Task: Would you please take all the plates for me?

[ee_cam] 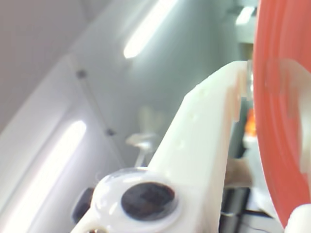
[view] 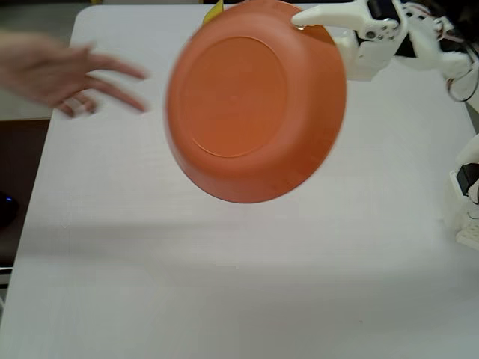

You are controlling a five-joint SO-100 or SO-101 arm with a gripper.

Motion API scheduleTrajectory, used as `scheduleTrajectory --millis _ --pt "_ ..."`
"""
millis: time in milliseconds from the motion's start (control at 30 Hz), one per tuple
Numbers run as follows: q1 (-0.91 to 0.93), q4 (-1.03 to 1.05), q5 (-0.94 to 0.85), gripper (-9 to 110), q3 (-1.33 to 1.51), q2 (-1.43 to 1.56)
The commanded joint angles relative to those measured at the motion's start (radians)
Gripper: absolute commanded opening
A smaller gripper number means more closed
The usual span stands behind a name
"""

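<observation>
In the fixed view an orange plate [view: 254,112] hangs high above the white table, tilted with its underside toward the camera. My white gripper [view: 305,24] is shut on its upper right rim; one finger [view: 329,15] lies over the rim and the other is hidden behind the plate. The wrist view looks upward along a white finger [ee_cam: 204,136] pressed against the orange plate's rim [ee_cam: 277,121] at the right edge. A sliver of a yellow plate [view: 215,10] peeks out behind the orange one at the top.
A blurred human hand [view: 67,75] reaches in from the left, fingers toward the plate. The white table [view: 224,284] spreads below. White arm parts and cables [view: 468,194] stand at the right edge. Ceiling lights [ee_cam: 146,29] fill the wrist view.
</observation>
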Motion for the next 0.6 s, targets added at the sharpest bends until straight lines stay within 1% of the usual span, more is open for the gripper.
scheduleTrajectory --millis 0,567 --pt "-0.006 -0.172 0.014 -1 0.015 0.015" --pt "0.040 -0.202 0.028 0 0.051 -0.037"
